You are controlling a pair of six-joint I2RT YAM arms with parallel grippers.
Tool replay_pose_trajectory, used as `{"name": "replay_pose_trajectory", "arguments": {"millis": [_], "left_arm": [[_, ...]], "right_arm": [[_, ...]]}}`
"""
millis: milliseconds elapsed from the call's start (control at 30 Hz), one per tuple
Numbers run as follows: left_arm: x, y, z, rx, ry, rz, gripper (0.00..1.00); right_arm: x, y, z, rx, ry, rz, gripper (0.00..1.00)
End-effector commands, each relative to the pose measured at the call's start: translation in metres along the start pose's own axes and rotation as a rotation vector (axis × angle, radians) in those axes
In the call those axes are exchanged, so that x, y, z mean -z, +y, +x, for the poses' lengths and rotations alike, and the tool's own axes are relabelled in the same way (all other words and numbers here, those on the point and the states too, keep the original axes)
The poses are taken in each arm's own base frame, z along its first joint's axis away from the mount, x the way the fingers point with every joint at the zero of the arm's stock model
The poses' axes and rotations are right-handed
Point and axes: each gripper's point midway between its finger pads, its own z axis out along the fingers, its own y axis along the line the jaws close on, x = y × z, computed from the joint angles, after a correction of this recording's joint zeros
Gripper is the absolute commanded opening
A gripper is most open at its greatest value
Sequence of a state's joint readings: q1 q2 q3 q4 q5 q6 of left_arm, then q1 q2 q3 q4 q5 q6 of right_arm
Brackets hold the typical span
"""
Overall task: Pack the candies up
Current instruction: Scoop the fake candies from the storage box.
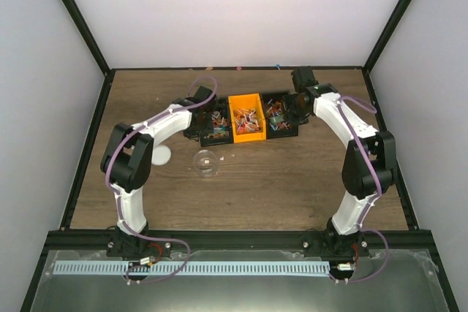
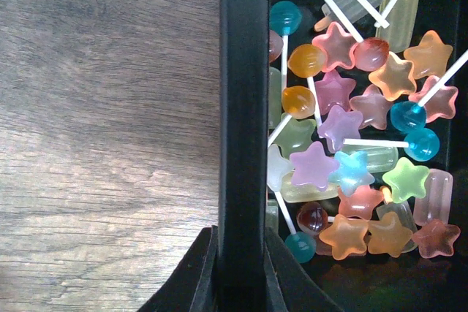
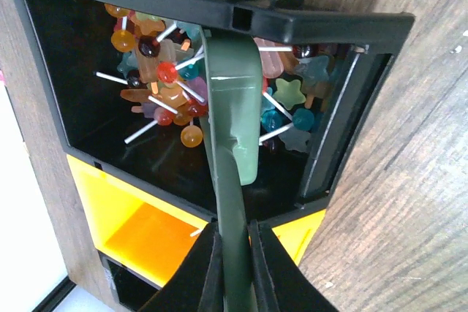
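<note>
The left gripper (image 2: 241,267) was clamped narrow on the side wall of the left black bin (image 2: 241,107), with one finger on each face of the wall. The candies (image 2: 351,144), translucent stars, blocks and round balls on white sticks in many colours, lay heaped inside that bin. In the left wrist view they sat at 3 o'clock of the wall, with bare table (image 2: 110,144) at 9 o'clock. The right gripper (image 3: 234,257) was closed on the handle of the green scoop (image 3: 232,107), which ran toward 12 o'clock over the right black bin (image 3: 307,23) as far as its rim. More candies were piled in that bin at 10 o'clock and 2 o'clock of the scoop. From overhead the orange bin (image 1: 246,97) stood between the two black bins, touching both. A clear jar (image 1: 207,162) stood on the table at 7 o'clock of the orange bin, apart from the bins, and a white lid (image 1: 159,155) lay at 9 o'clock of the jar
</note>
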State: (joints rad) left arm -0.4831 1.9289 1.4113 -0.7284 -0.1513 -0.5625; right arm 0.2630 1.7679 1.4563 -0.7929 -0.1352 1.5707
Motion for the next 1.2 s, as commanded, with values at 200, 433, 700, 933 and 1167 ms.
{"name": "replay_pose_trajectory", "arguments": {"millis": [200,433,700,933,1167], "left_arm": [[-0.005,-0.020,0.010,-0.001,0.073,0.070,0.04],[-0.012,-0.025,0.018,-0.042,0.109,0.098,0.04],[-0.014,-0.031,0.025,-0.084,0.148,0.132,0.04],[-0.009,-0.045,0.015,-0.036,0.137,0.187,0.04],[-0.006,-0.056,0.007,0.016,0.138,0.217,0.04]], "right_arm": [[0.020,-0.071,0.015,-0.027,0.025,0.164,0.01],[-0.031,-0.085,0.001,-0.044,0.055,0.160,0.01],[-0.068,-0.048,-0.016,0.112,0.055,-0.102,0.01],[-0.051,-0.045,-0.002,0.156,0.115,-0.514,0.01],[-0.036,-0.041,0.009,0.216,0.171,-0.631,0.01]]}}
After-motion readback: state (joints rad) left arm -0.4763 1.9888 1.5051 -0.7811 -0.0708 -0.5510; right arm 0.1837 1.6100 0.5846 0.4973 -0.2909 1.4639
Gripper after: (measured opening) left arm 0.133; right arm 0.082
